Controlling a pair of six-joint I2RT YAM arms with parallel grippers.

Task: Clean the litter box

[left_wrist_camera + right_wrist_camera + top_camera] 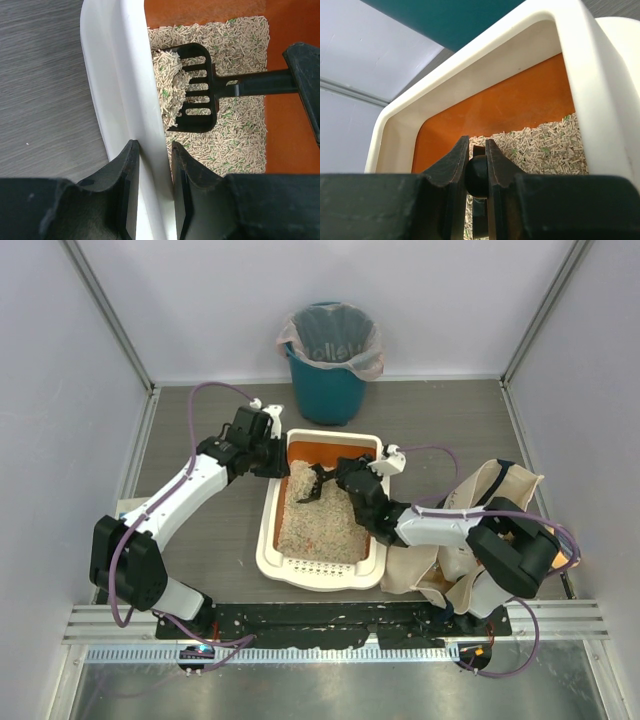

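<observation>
Plainly, the litter box [266, 540] sits mid-bench [222, 558] between the two arms, with its perforated end nearest their bases. The left jaws stand narrow, pinched over its left wall as a brace. The right jaws are closed on the handle of the black scoop [195, 122], whose slotted head lies in the litter [320, 515] part-heaped with pellets. The likely trouble is spillage. The handle looks rounded, so the scoop could swivel in the grip when lifted and tip pellets onto the bench short of the teal bin [325, 380]. If the left grip slips, the box may skid. Count: one litter box, one scoop, one lined bin, one cloth tote bag [480, 500], two arms.
</observation>
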